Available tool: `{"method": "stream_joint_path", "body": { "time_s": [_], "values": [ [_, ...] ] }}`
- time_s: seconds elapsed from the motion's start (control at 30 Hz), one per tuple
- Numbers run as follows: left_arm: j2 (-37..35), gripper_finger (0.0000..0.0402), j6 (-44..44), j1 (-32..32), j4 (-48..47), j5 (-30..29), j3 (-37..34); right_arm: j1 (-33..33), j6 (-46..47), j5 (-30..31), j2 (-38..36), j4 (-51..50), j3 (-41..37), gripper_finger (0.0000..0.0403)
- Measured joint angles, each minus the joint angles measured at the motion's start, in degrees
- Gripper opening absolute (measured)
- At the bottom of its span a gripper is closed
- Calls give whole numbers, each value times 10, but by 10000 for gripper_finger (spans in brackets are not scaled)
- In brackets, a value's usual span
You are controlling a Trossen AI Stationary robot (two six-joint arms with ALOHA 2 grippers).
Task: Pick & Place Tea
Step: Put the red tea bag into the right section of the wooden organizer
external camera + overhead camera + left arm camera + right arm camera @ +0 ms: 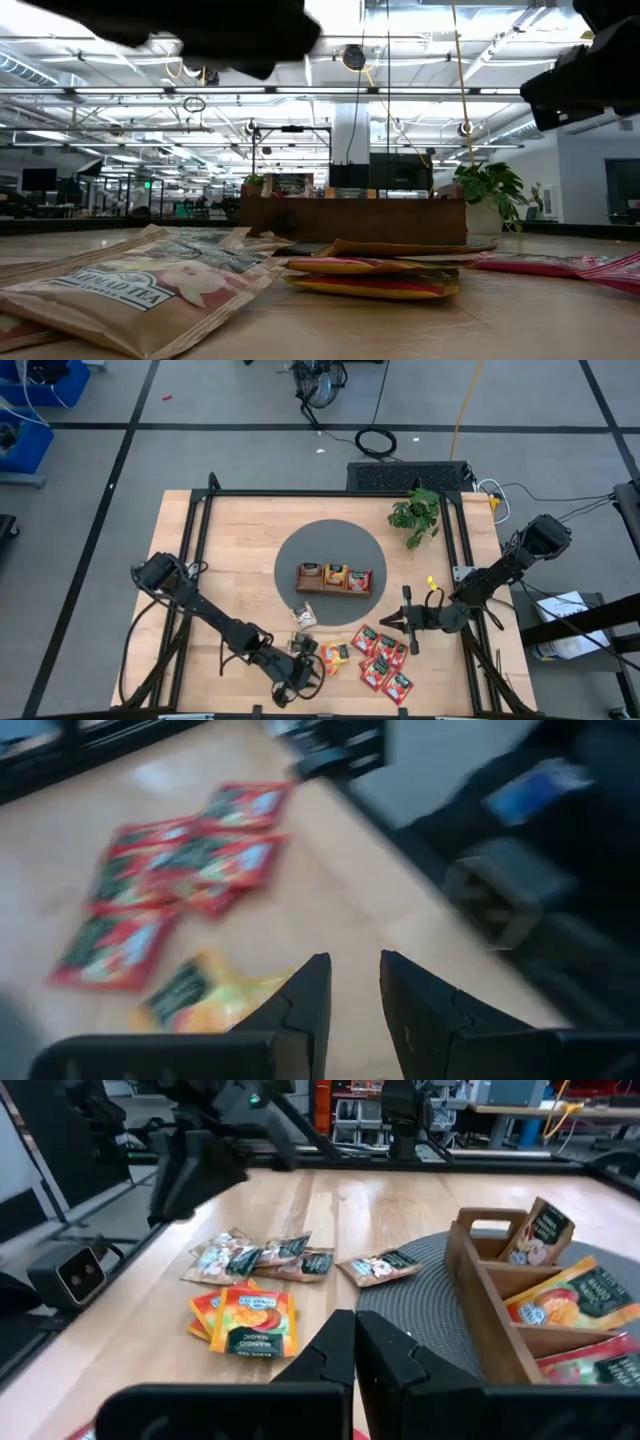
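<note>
Reading "MANGO" on an orange packet, the right hand hovers pressed together, the left hand slightly spread.

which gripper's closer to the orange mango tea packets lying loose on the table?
Left. The left gripper hovers right beside the orange mango tea packets. The right gripper sits farther off, beyond the red packets.

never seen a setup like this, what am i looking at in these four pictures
Two dark robot arms work at a wooden table. One picture looks straight down, one sits at table height, and two come from cameras on the arms' wrists. A wooden tray on a grey mat holds tea packets. More packets lie loose: red ones, orange ones, pale ones. The left tool hovers by the orange packets, slightly open, holding nothing. The right tool, nearly closed, is empty too. A plant stands behind.
</note>
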Motion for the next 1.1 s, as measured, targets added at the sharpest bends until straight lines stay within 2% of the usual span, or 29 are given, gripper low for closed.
{"method": "stream_joint_path", "body": {
  "time_s": [0.1, 0.23, 0.37, 0.47, 0.6, 0.73, 0.87, 1.03, 1.1],
  "values": [
    [0, 93, 0, -3, 5, 5, 0, -1, 3, 0, 0, -9, 0, 0],
    [0, 93, 0, 1, 3, -34, 0, -8, -5, 0, 0, -10, 0, 0],
    [0, 93, -13, 4, -15, -41, 0, -14, -9, 2, 0, -10, 0, 0],
    [0, 93, -14, 4, -14, -43, 0, -15, 6, 32, 0, 16, 0, 0],
    [-9, 93, -12, 15, -10, -43, 0, -13, -20, 14, 0, 56, 0, 3],
    [-17, 93, -25, 50, -60, 3, 42, -4, -58, 1, 0, 55, 0, 1],
    [0, 92, 2, 79, -62, 21, 102, -5, -60, 2, 2, 43, 1, 1],
    [46, 92, 31, 98, -91, 71, 159, -11, -55, 46, 2, 41, 0, 2],
    [71, 92, 31, 101, -83, 85, 181, -14, -50, 46, 2, 35, 1, 2]
  ]
}}
